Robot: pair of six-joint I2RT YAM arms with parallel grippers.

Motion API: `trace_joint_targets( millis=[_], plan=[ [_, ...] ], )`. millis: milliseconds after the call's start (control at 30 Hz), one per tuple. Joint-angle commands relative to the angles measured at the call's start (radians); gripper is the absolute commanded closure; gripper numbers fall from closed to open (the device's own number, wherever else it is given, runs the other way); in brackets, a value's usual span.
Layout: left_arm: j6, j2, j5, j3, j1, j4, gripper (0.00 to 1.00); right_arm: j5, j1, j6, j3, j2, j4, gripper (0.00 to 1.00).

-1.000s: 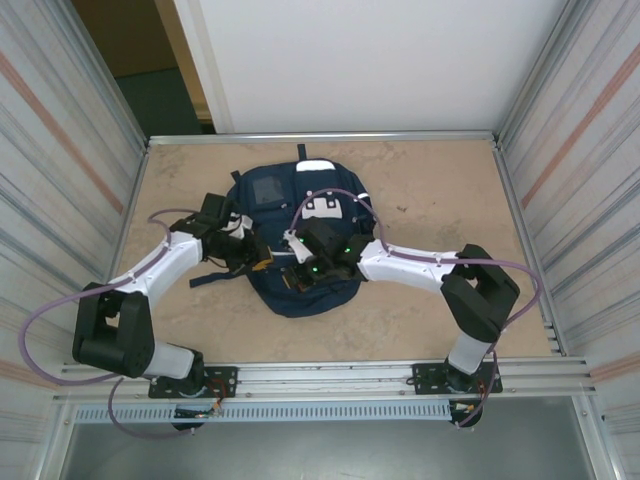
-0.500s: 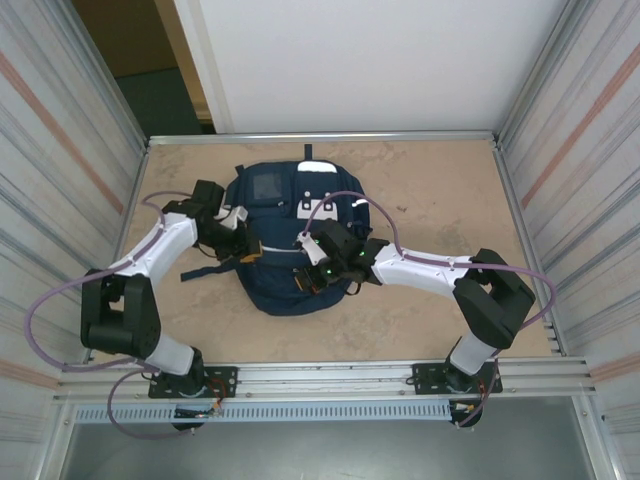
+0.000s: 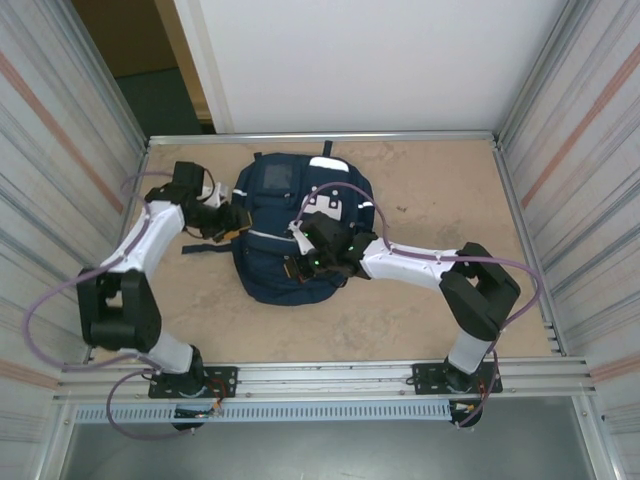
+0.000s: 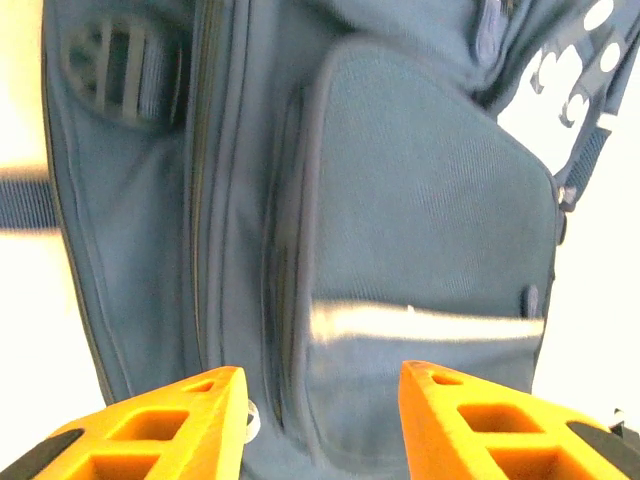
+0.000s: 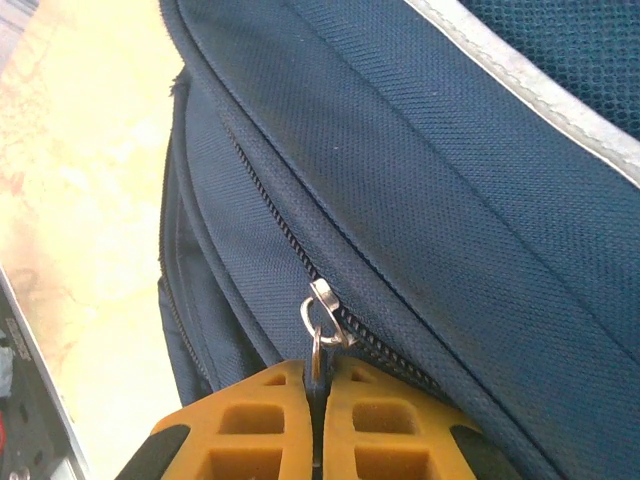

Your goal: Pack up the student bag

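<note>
Nearest the arms' bases, the right gripper (image 5: 318, 372) has its yellow fingers pressed together on the metal ring of a zipper pull (image 5: 318, 325), on a zip line along the near part of the student bag (image 3: 265, 270). Farther out, at the bag's left flank, the left gripper (image 4: 320, 385) stands spread with nothing between its fingers. It faces a front pocket (image 4: 430, 220) crossed by a silver stripe (image 4: 420, 322). A second ago it was closed against the bag nearer the middle; it has since let go and drawn back to the left. The navy backpack lies flat on the middle of the table (image 3: 430, 200) and has slid toward the far edge, a dark strap (image 3: 205, 247) trailing off its left side. With the right arm alone holding on, working the zip looks like the step in hand, and nothing braces the bag against that pull.
</note>
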Motion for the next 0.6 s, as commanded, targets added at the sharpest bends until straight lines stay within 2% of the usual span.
trace_joint_targets(
  millis=[0, 67, 133, 200, 367, 400, 500, 567],
  plan=[
    [-0.108, -0.092, 0.059, -0.112, -0.01, -0.009, 0.55, 0.031, 0.031, 0.002, 0.038, 0.009, 0.069, 1.0],
    [-0.205, -0.126, 0.079, -0.178, -0.022, 0.057, 0.52, 0.043, 0.046, -0.012, 0.036, 0.011, 0.074, 1.0],
    [-0.302, -0.144, 0.057, -0.221, -0.037, 0.131, 0.44, 0.047, 0.056, -0.005, 0.043, 0.016, 0.066, 1.0],
    [-0.333, -0.139, 0.032, -0.219, -0.054, 0.182, 0.4, 0.051, 0.069, 0.011, 0.041, 0.02, 0.077, 1.0],
    [-0.402, -0.108, -0.073, -0.199, -0.1, 0.206, 0.4, 0.076, 0.106, 0.015, 0.074, 0.041, 0.059, 1.0],
    [-0.422, -0.104, -0.089, -0.21, -0.104, 0.217, 0.43, 0.079, 0.11, 0.018, 0.072, 0.043, 0.062, 1.0],
    [-0.441, -0.091, -0.094, -0.227, -0.108, 0.239, 0.72, 0.088, 0.11, 0.031, 0.049, 0.034, 0.095, 1.0],
    [-0.429, -0.085, -0.097, -0.224, -0.111, 0.238, 0.86, 0.111, 0.108, 0.021, 0.044, 0.015, 0.066, 1.0]
  ],
)
